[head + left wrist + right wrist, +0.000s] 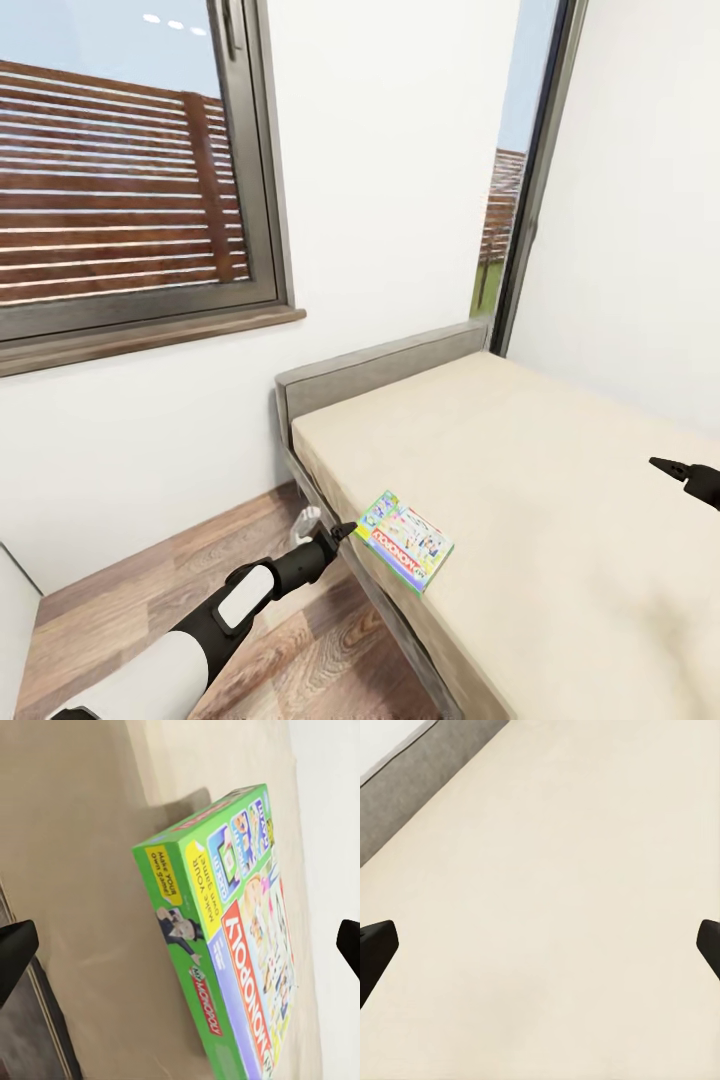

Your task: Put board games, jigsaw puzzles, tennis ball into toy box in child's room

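Head view shows the Monopoly box (404, 541) lying flat on the bed (560, 560), close to the near side edge of the mattress and well short of the headboard (380, 375). My left pincer (341, 531) hovers just off that edge, beside the box's nearest corner, fingers spread and holding nothing. In the left wrist view the box (225, 937) sits straight ahead between my two released fingertips (13, 949), its long axis running away along the mattress edge and its green side wall turned toward me. My right pincer (682, 470) hangs open over bare mattress, well apart from the box, so the left arm is clearly the nearer one. I judge the next move is a short reach forward to close across the box's narrow width.
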Controlling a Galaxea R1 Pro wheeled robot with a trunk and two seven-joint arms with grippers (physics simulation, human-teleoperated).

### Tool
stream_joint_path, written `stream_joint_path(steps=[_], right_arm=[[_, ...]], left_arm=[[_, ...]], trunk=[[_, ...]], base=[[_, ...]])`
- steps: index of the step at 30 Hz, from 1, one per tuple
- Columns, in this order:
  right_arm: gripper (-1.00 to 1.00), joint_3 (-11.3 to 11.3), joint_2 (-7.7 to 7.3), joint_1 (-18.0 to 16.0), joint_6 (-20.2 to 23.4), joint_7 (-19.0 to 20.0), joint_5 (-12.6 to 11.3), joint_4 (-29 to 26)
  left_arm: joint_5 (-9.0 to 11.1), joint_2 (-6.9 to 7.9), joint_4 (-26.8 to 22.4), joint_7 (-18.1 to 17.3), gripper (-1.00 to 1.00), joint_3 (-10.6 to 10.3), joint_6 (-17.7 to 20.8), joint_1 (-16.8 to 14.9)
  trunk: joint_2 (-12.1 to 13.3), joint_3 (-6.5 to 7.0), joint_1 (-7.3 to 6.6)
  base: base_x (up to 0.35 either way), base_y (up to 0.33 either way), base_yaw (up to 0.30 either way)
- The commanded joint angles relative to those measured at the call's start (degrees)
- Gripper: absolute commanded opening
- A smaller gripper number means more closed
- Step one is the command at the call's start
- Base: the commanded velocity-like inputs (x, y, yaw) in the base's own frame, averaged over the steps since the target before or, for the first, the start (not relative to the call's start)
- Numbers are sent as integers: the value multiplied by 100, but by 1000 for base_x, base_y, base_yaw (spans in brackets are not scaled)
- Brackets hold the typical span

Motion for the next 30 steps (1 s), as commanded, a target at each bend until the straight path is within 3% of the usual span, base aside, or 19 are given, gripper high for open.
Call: stream_joint_path(steps=[1, 16, 30], right_arm=[[100, -10, 0, -6, 26, 49, 36, -2], [100, -15, 5, -6, 21, 49, 32, -3], [100, -15, 10, -6, 19, 49, 28, -3]], left_arm=[[47, 2, 4, -11, 100, -20, 16, -6], [39, 2, 0, -16, 100, -20, 16, -16], [34, 5, 3, -15, 100, -26, 16, -233]], trunk=[[-3, -15, -1], [-3, -105, -1], [-3, -118, -1]], base=[[0, 0, 0], [0, 0, 0], [0, 0, 0]])
